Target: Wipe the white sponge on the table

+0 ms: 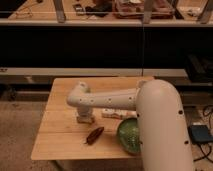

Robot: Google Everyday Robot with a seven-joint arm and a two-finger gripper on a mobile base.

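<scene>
My gripper is the small beige block over the light-wood table (pixel 60 132), left of the middle. My white arm reaches from the lower right across the table and bends down at its end. The gripper (pixel 83 113) points straight down at the table. The arm's tip joins the gripper's upper side.
A flat white rectangular piece (pixel 116 114) lies just right of the gripper, partly under the arm. A brown elongated object (pixel 94 135) lies in front of the gripper. A green round object (pixel 128 135) sits at the front right. A long dark bench (pixel 100 22) with clutter stands behind.
</scene>
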